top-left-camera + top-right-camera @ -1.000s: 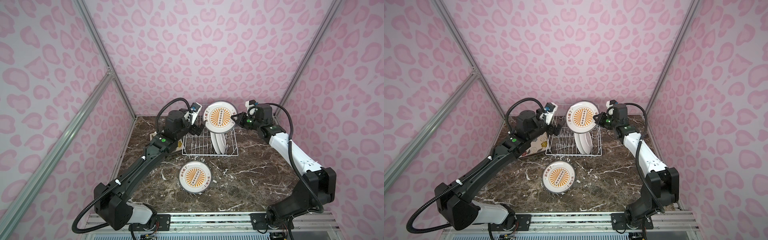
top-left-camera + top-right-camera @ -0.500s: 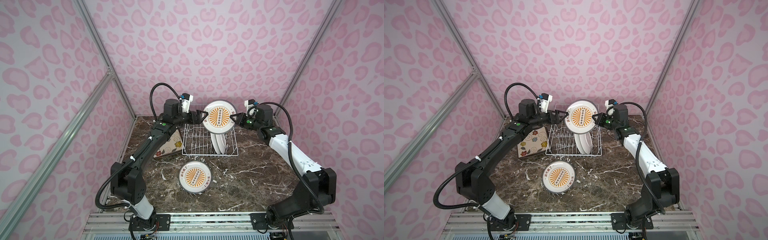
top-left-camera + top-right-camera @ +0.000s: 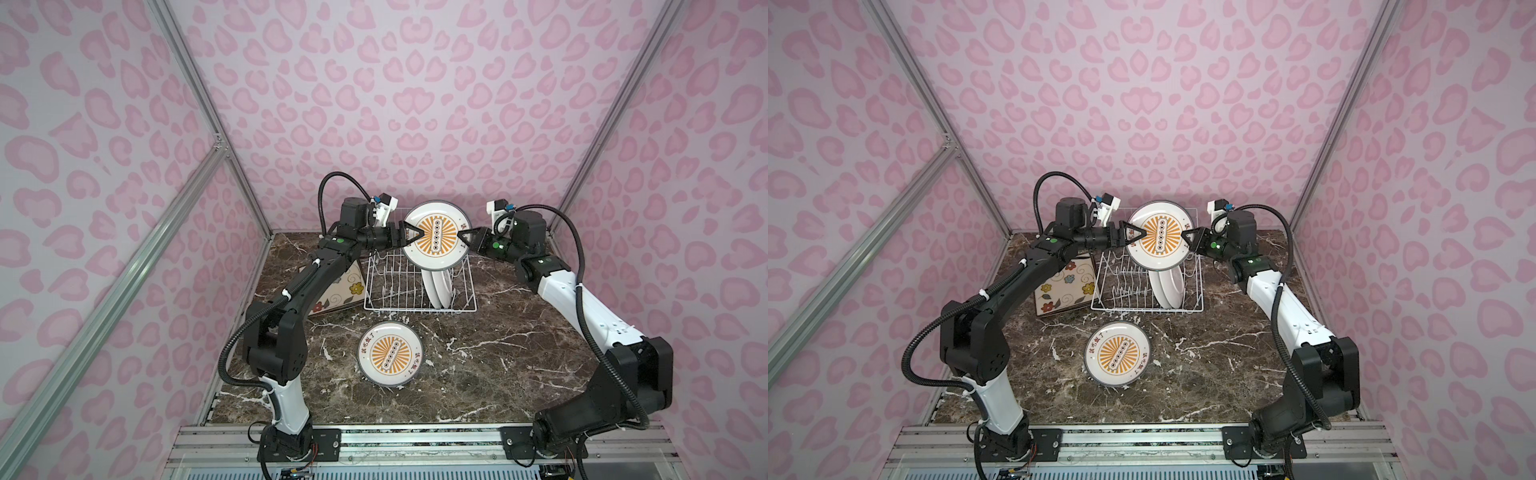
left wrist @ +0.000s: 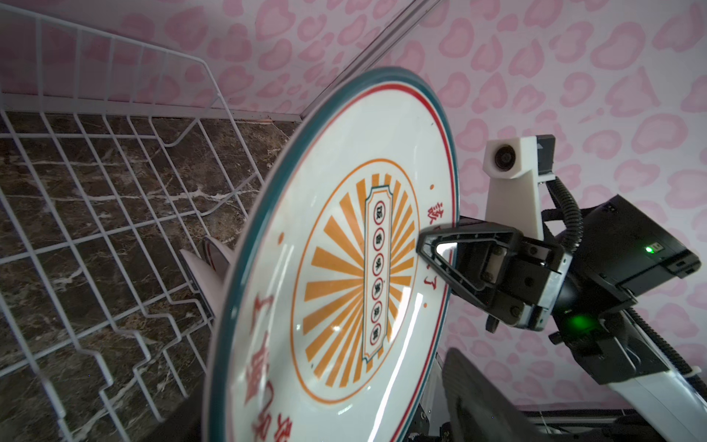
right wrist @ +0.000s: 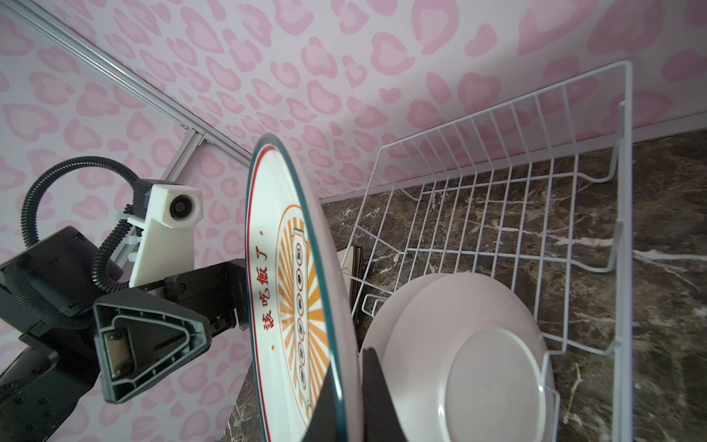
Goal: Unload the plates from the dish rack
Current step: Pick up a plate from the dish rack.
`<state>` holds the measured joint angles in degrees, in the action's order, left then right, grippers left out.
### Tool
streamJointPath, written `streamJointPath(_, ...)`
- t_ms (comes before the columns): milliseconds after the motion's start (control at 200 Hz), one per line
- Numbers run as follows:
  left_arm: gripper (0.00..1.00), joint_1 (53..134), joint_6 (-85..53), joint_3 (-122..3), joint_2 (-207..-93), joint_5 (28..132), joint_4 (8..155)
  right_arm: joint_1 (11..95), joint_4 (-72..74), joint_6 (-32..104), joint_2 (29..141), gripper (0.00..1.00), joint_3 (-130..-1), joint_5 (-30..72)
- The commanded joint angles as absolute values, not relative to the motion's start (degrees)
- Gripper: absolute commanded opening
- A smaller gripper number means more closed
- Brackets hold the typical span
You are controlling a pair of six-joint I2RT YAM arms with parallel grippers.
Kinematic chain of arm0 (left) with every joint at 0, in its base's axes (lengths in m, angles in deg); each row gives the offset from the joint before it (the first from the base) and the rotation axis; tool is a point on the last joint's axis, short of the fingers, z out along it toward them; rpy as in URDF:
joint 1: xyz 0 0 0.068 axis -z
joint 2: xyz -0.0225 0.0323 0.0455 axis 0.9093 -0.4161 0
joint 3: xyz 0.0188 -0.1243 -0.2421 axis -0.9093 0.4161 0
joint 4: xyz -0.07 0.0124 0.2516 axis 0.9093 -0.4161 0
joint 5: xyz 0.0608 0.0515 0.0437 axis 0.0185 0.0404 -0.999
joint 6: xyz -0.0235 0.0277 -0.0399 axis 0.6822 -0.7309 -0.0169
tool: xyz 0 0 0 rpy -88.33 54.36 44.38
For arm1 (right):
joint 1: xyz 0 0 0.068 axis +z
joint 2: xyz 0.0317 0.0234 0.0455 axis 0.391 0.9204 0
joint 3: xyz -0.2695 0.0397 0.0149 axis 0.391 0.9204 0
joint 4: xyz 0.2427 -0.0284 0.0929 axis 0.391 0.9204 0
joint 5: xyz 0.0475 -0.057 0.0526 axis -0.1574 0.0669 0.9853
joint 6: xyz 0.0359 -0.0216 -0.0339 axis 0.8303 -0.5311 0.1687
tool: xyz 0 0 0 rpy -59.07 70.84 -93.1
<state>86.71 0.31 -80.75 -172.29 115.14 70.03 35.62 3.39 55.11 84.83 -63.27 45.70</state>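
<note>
Handover step: R claw (image 3: 463, 237) clamped on round plate (image 3: 435, 220) rim, plate raised above dish rack (image 3: 415, 309). L claw (image 3: 409, 236) astride opposite rim, jaws apart, not yet pinching. Next, prob.: L must shut firm before R releases. Two white plates (image 3: 440, 286) stand racked below both claws.

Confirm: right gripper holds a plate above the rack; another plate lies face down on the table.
No: the loose plate lies face up on the table, print showing in both top views. The right gripper does hold the other plate above the rack.
</note>
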Motion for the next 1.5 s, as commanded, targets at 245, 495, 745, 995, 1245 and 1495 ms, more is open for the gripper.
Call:
streamJointPath(245, 0.41, 86.66, 1.48, -81.3, -172.75, 120.85, 70.71, 35.58, -2.08, 56.91, 86.81, 0.0, -63.74, 49.08)
streamJointPath(495, 0.1, 86.6, 0.51, -81.97, -172.5, 120.79, 68.16, 35.54, -1.7, 57.07, 87.15, 0.0, -63.77, 49.01)
streamJointPath(745, 0.04, 86.6, 1.19, -83.01, -172.52, 121.21, 65.85, 35.58, -0.6, 55.48, 87.66, 0.04, -64.56, 48.27)
streamJointPath(995, 0.04, 85.67, 2.11, -81.15, -168.98, 117.66, 65.41, 35.67, 1.59, 50.04, 85.89, 0.36, -64.08, 44.39)
streamJointPath(1245, 0.04, 84.9, 3.02, -78.72, -165.15, 113.54, 64.35, 37.18, 7.16, 39.01, 82.62, 0.69, -63.59, 39.16)
streamJointPath(1495, 0.04, 83.36, 3.65, -75.23, -160.07, 108.34, 61.58, 39.51, 12.92, 27.03, 81.27, 0.99, -64.84, 34.16)
